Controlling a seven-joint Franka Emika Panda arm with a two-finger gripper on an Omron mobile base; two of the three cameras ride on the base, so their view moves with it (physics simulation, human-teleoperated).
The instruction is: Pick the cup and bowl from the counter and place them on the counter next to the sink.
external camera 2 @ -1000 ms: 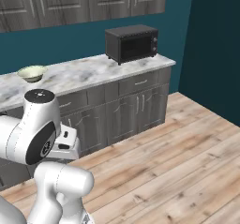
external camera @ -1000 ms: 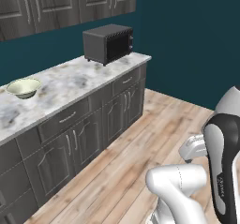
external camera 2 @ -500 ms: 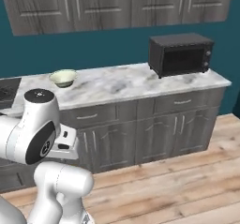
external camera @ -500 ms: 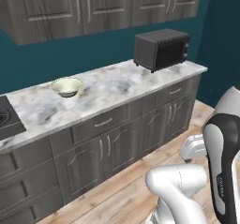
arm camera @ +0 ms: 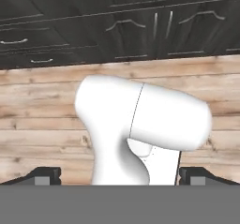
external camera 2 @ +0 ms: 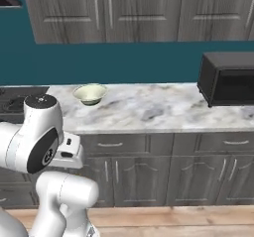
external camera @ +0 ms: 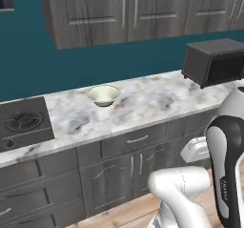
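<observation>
My two-finger gripper (arm camera: 119,175) was spread wide, holding nothing; both dark tips sat at opposite ends of the hand view's bottom edge, pointing down at the light wood plank floor (arm camera: 42,120) and the dark grey cabinet fronts (arm camera: 140,26) at 12 o'clock. The wide cream-green conical bowl (external camera: 103,95) stood upright on the white-and-grey marble counter (external camera: 143,108), at about 11 o'clock from my arm in the left base view, well apart from me. Black stovetop (external camera: 24,124) lay at its 9 o'clock, the black microwave (external camera: 214,62) at 3 o'clock. No legible writing or labels anywhere.
</observation>
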